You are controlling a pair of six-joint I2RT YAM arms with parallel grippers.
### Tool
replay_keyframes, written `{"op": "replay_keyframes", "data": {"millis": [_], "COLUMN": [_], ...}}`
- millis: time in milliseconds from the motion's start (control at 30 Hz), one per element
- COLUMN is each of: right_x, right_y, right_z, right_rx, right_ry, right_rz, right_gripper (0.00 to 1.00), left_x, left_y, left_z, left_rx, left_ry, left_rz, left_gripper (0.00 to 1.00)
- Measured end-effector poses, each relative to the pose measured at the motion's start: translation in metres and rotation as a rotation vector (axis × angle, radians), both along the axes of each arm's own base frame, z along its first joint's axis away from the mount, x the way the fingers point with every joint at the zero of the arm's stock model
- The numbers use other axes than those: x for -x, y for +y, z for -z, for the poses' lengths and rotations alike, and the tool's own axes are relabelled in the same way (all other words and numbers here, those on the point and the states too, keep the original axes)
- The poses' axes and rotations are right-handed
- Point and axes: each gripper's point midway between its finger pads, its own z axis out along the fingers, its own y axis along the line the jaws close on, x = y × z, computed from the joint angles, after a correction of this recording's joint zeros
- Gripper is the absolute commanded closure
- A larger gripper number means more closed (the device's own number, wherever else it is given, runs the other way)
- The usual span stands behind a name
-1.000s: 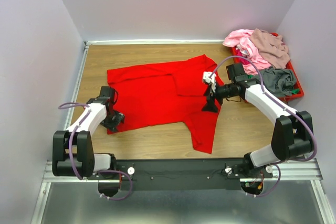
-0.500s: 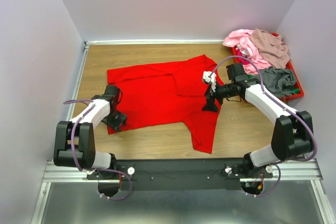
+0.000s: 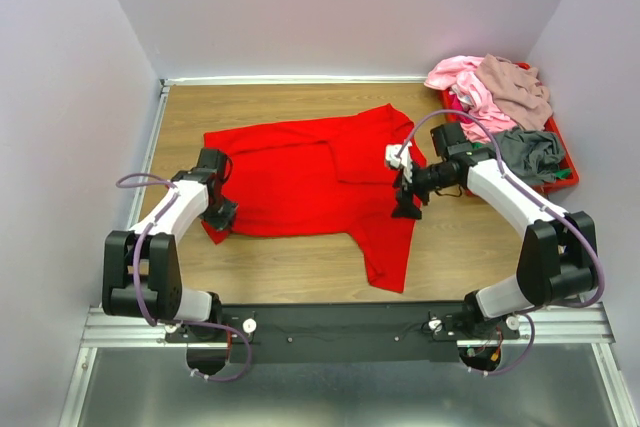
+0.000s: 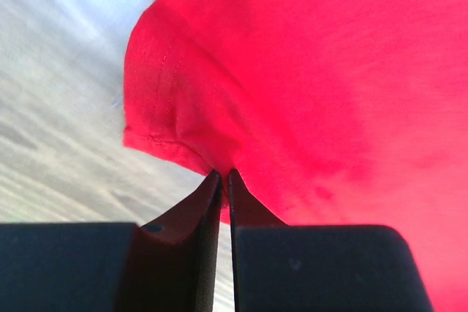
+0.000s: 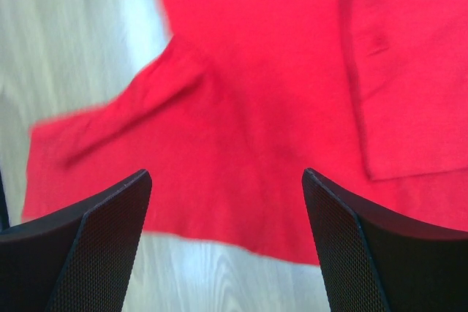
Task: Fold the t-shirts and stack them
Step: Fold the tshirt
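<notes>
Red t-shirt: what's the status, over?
Left tool shut on corner of red t-shirt. Right tool open above it. Nothing in the way.

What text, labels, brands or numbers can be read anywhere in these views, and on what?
None readable.
Bright red fabric t-shirt: no print visible in any view.
Heaped pink, mauve and grey shirts, red plastic tray: no lettering visible.
Small white patch near the red shirt's right edge: too small to tell whether it bears text.

L claw (image 4: pixel 221 175) clamped, R claw (image 5: pixel 225 174) wide
</notes>
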Motion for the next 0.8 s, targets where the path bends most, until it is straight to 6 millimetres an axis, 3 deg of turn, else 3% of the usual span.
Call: {"op": "replay_keyframes", "data": {"millis": [167,333,567,667,800], "right_x": [0.036,0.094,0.166,0.185,0.191], "right_y": [-0.016,-0.033,-0.017,-0.012,-0.011], "right_z": [0.016,0.033,0.048,0.056,0.068], "right_rx": [0.083,0.135,0.179,0.209,0.263], "right_ry": [0.012,0.073,0.084,0.082,0.069], "right_rz": [-0.175,-0.332,-0.565,-0.640,-0.671], "right_gripper": [0.10,0.14,0.21,0.27,0.29], "left_x": [-0.011,-0.003,0.007,0.006,0.006], "left_y": [0.001,0.002,0.003,0.002,0.002], "left_z": [-0.007,-0.002,0.001,-0.001,-0.002], "left_rx": [-0.012,-0.015,-0.014,-0.011,-0.010], "left_ry": [-0.037,-0.023,-0.016,-0.024,-0.029], "left_rz": [0.017,0.029,0.040,0.041,0.044], "left_gripper": [0.85,0.85,0.85,0.85,0.85]}}
